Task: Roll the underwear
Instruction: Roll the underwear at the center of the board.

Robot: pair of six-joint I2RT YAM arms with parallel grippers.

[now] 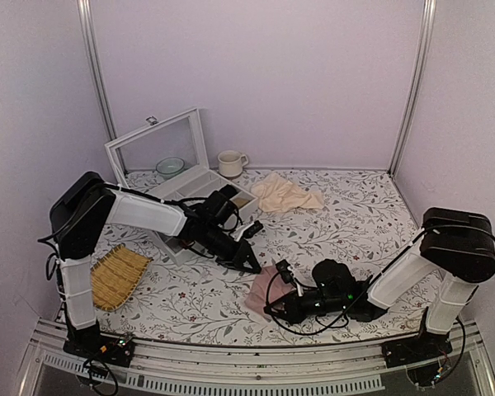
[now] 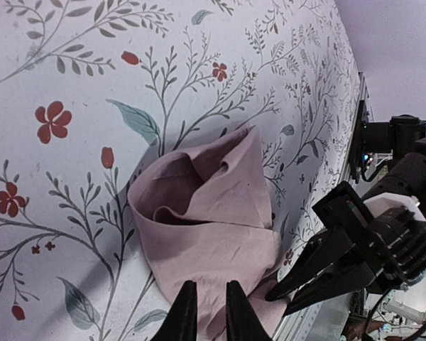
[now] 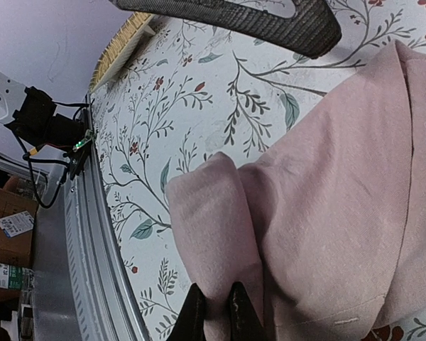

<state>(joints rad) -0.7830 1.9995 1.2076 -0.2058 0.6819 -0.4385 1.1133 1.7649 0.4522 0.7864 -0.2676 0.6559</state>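
- Evidently mid-roll: right fingers (image 3: 236, 312) clamp the underwear (image 3: 326, 199) between them.
- Whether left fingers (image 2: 183, 316), nearly together at the fold, grip it is unclear.
- Next, probably: tuck fold over tightly.

The left arm (image 1: 140, 210) rises straight from its base, then stretches out to the right, its wrist slanting down so that the left gripper (image 1: 249, 262) points low toward the middle. Its fingers (image 2: 184, 312) stand almost together with a thin gap between them; I cannot tell whether they pinch anything. The right arm (image 1: 412, 268) is folded low, its forearm lying nearly flat and reaching leftward. The right gripper (image 1: 272, 307) sits down low, closed on a fold of the underwear (image 1: 258, 290). The two grippers are near each other, their tips apart.
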